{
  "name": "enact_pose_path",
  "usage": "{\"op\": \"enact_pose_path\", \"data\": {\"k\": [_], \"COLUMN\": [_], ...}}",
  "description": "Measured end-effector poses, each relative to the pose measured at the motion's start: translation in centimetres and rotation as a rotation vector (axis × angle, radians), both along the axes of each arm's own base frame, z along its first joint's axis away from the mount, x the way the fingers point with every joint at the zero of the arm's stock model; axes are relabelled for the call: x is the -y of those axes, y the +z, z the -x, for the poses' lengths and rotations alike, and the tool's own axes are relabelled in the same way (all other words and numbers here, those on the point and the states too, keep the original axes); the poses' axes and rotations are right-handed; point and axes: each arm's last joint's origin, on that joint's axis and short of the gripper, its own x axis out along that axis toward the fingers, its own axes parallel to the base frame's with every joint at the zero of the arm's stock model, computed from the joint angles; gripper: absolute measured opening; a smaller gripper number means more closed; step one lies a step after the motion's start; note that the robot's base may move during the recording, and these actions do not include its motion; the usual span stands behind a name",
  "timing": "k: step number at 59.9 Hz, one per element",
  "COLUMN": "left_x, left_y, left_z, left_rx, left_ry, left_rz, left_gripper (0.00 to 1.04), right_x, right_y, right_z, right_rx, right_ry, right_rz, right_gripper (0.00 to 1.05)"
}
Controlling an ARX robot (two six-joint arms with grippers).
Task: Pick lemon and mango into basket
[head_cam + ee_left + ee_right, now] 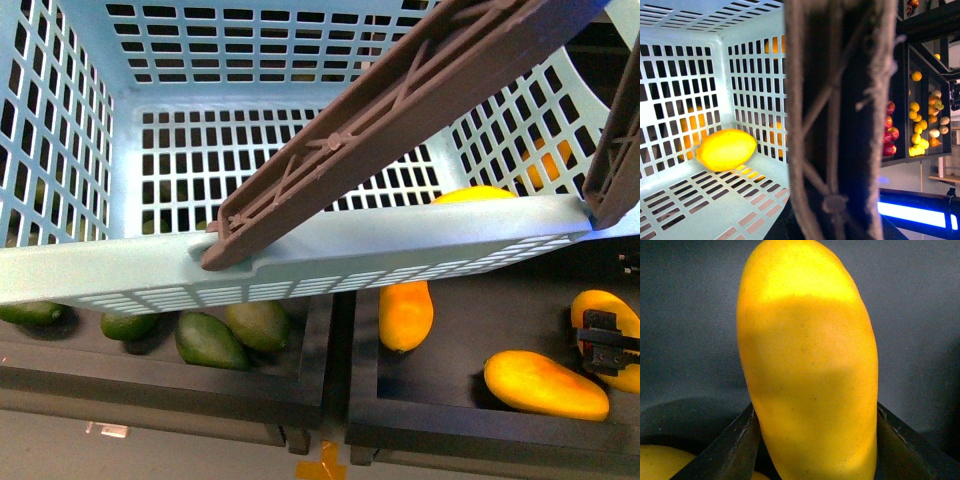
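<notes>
Right now lemon [726, 149] already lies in basket [400, 250]. Right gripper [608, 345] clamps mango [807, 375] in dark tray [450, 430], jaws against both flanks. Left gripper grips basket handle. Risk: smooth skin slips on lift; mango clips overhanging basket rim.

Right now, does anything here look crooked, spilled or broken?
The pale blue slotted plastic basket looks askew: its near rim slants across the front view, and its brown ribbed handle lies diagonally over it. Nothing has spilled; the plump yellow lemon lies inside.
</notes>
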Motion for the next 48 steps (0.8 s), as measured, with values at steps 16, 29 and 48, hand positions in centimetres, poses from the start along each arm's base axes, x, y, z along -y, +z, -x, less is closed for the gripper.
{"op": "enact_pose_path", "data": {"k": [16, 29, 48], "left_x": [0.0, 0.0, 0.0], "left_y": [0.0, 0.0, 0.0], "left_z": [0.0, 0.0, 0.0], "left_rx": [-0.001, -0.001, -0.001], "left_ry": [-0.001, -0.001, -0.001], "left_rz": [0.001, 0.001, 0.001], "left_gripper": [0.05, 0.05, 0.05], "right_x": [2.7, 5.6, 5.5], "right_y": [2.9, 8.2, 20.1], "right_z": [0.6, 1.5, 3.5], "right_rx": [0.071, 0.208, 0.49], "right_ry": [-0.09, -0.151, -0.106], "right_rz": [-0.03, -0.062, -0.044], "right_gripper": [0.54, 0.54, 0.54]}}
